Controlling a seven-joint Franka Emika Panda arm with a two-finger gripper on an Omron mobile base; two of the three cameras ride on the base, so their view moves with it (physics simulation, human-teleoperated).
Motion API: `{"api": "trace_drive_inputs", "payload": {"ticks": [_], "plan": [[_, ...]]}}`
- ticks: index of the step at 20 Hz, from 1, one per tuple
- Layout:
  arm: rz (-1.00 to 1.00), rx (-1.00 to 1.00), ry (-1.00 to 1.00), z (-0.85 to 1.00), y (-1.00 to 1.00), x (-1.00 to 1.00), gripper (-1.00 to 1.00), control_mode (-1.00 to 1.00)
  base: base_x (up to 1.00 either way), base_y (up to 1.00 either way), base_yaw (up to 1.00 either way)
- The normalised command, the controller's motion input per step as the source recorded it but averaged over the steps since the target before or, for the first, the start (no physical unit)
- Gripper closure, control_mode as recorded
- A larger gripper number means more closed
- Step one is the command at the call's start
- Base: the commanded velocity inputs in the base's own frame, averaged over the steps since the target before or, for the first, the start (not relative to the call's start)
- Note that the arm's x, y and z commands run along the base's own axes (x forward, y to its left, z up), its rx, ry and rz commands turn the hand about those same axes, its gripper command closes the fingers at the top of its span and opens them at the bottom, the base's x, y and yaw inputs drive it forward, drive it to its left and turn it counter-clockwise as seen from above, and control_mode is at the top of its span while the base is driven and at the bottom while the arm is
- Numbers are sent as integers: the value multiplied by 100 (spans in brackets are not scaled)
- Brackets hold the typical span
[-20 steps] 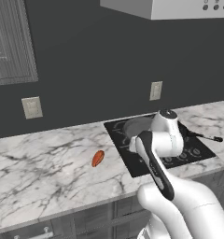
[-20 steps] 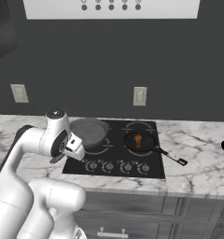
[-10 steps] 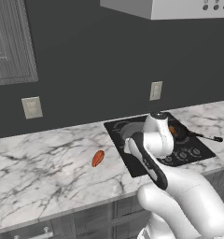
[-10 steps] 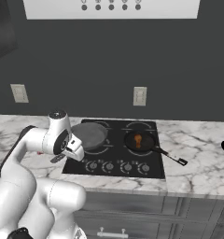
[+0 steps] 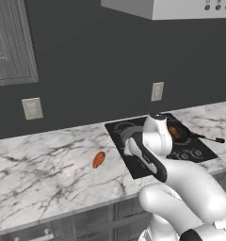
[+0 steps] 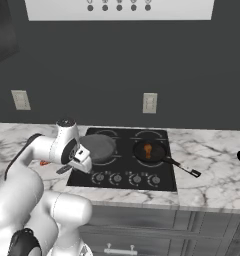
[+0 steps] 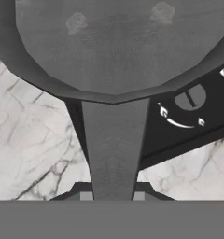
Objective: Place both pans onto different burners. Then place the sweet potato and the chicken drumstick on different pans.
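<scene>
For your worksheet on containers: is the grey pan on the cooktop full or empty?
Empty: the grey pan shows a bare grey inside, with nothing lying in it.

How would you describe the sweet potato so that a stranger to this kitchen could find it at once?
Start at the black cooktop set into the marble counter. Move along the counter to its left, below the wall outlet. The sweet potato lies there alone on the marble: a small orange-red oblong with tapered ends, unlike the browner drumstick, which sits in the black pan.
</scene>
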Motion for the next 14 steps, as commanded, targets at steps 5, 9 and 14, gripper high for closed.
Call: {"api": "trace_drive_inputs", "payload": {"ticks": [5, 9, 14], "plan": [[0, 0, 1, -29, 0, 20, 100, -100, 0, 0, 0], [0, 0, 0, -16, 0, 21, 100, -100, 0, 0, 0], [0, 0, 0, -12, 0, 26, 100, -100, 0, 0, 0]]}}
